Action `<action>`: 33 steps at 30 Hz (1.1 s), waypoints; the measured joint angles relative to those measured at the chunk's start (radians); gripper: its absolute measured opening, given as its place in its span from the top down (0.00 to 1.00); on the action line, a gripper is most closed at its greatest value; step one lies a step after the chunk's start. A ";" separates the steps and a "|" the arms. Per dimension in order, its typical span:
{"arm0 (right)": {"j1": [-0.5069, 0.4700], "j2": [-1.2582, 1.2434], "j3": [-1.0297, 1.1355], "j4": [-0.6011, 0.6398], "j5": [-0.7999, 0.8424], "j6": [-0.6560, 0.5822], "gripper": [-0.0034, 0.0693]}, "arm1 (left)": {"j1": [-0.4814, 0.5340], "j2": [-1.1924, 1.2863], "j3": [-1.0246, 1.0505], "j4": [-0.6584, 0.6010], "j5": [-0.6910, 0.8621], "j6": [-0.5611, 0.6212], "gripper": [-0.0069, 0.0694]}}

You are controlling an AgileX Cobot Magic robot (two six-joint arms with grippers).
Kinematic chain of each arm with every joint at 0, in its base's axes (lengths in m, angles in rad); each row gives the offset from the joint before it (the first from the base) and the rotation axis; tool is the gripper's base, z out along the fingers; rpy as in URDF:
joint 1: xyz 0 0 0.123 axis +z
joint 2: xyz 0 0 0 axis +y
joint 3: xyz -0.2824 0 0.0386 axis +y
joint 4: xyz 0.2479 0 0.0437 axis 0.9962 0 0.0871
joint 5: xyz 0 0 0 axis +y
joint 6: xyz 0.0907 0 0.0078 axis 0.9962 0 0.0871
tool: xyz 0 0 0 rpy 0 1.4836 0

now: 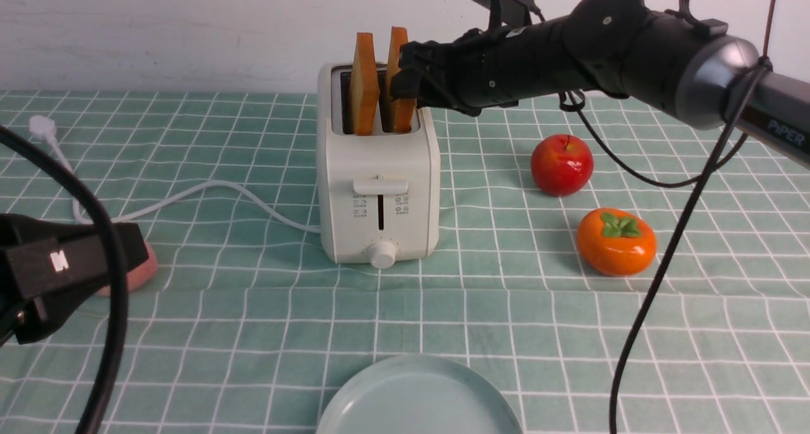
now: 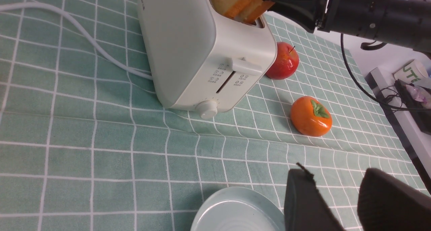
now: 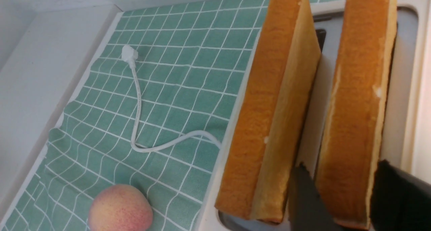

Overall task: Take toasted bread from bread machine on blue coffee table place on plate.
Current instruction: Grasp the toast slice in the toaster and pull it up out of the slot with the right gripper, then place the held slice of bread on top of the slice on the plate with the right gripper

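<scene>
Front view: the bread machine [image 1: 378, 187] stands upright on the blue coffee table [image 1: 253, 333], roughly midway between the left and right edges and closer to the far edge, with its lever and knob facing the near edge. Two slices of toasted bread stand on edge in its slots, their upper halves protruding: the left slice [image 1: 364, 83] and the right slice [image 1: 398, 73]. The right gripper [image 1: 405, 83] reaches in from the right edge at slot height and straddles the right slice. In the right wrist view one finger [image 3: 306, 204] sits in the gap between the two slices and the other lies against the outer face of the right slice [image 3: 357, 106]. Whether the pads are clamping the bread or only flanking it cannot be told. The left gripper [image 2: 336, 177] hangs well above the table near the left edge, its fingers [image 2: 303, 204] spread apart and holding nothing. The plate [image 1: 417, 399] lies at the near edge, directly in front of the bread machine and well apart from it, with nothing on it. A red apple [image 1: 562, 165] and an orange persimmon [image 1: 616, 241] rest toward the right edge. A peach [image 3: 120, 209] rests toward the left edge. The white power cord [image 1: 209, 190] trails from the bread machine toward the far left corner and ends in a loose plug [image 1: 41, 127].
</scene>
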 joint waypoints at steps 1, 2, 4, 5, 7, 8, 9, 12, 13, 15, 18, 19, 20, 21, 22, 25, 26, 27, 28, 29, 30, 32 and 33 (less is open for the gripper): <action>0.000 0.000 0.000 0.002 0.000 -0.003 0.65 | 0.000 0.000 0.000 0.000 0.000 0.000 0.60; 0.000 0.000 0.000 0.002 0.000 -0.004 0.69 | 0.000 0.000 0.000 0.000 0.000 0.000 0.60; 0.000 0.000 0.000 0.002 0.001 -0.011 0.82 | 0.000 0.000 0.000 0.000 0.000 0.000 0.60; -0.001 0.000 0.000 0.002 0.001 -0.011 0.84 | 0.000 0.000 0.000 0.000 0.000 0.000 0.60; -0.010 -0.003 0.000 0.005 0.022 -0.011 0.86 | 0.000 0.000 0.000 0.000 0.000 0.000 0.60; -0.011 -0.003 0.000 0.005 0.022 -0.011 0.86 | 0.000 0.000 0.000 0.000 0.000 0.000 0.60; -0.018 -0.014 0.000 0.005 0.041 -0.011 0.86 | 0.000 0.000 0.000 0.000 0.001 0.000 0.60; -0.038 -0.058 0.000 0.011 0.072 -0.011 0.86 | 0.000 0.000 0.000 0.000 0.001 0.000 0.60; -0.047 -0.081 0.000 0.025 0.078 -0.011 0.86 | 0.000 0.000 0.000 0.000 0.002 0.000 0.60; -0.071 -0.138 0.000 0.050 0.095 -0.011 0.86 | 0.000 0.000 0.000 0.000 0.002 0.000 0.60; -0.116 -0.238 0.000 0.075 0.140 -0.011 0.86 | 0.000 0.000 0.000 0.000 0.002 0.000 0.60; -0.120 -0.245 0.000 0.075 0.145 -0.011 0.86 | 0.000 0.000 0.000 0.000 0.002 0.000 0.60; -0.134 -0.273 0.000 0.080 0.168 -0.011 0.86 | 0.000 0.000 0.000 0.000 0.002 0.000 0.60; -0.172 -0.342 -0.001 0.082 0.244 -0.011 0.86 | 0.000 0.000 0.000 0.000 0.002 0.000 0.60; -0.186 -0.366 -0.002 0.082 0.280 -0.012 0.86 | 0.000 0.000 0.000 0.000 0.002 0.000 0.60; -0.211 -0.442 0.012 0.065 0.366 -0.031 0.86 | 0.000 0.000 0.000 0.000 0.002 0.000 0.60; -0.212 -0.482 0.045 0.055 0.396 -0.048 0.86 | 0.000 0.000 0.000 0.000 0.003 0.000 0.60; -0.207 -0.504 0.081 0.054 0.405 -0.054 0.86 | 0.000 0.000 0.000 0.000 0.004 0.000 0.60; -0.198 -0.530 0.125 0.054 0.415 -0.056 0.86 | 0.000 0.000 0.000 -0.001 0.004 0.000 0.60; -0.188 -0.550 0.155 0.056 0.417 -0.056 0.86 | 0.000 0.000 0.000 -0.002 0.004 0.000 0.60; -0.176 -0.568 0.209 0.058 0.420 -0.056 0.86 | 0.000 0.000 0.000 -0.005 0.005 0.000 0.60; -0.130 -0.609 0.329 0.062 0.420 -0.062 0.86 | 0.000 0.000 0.000 -0.007 0.007 0.000 0.60; -0.106 -0.622 0.389 0.067 0.419 -0.064 0.86 | 0.000 0.000 0.000 -0.009 0.007 0.000 0.60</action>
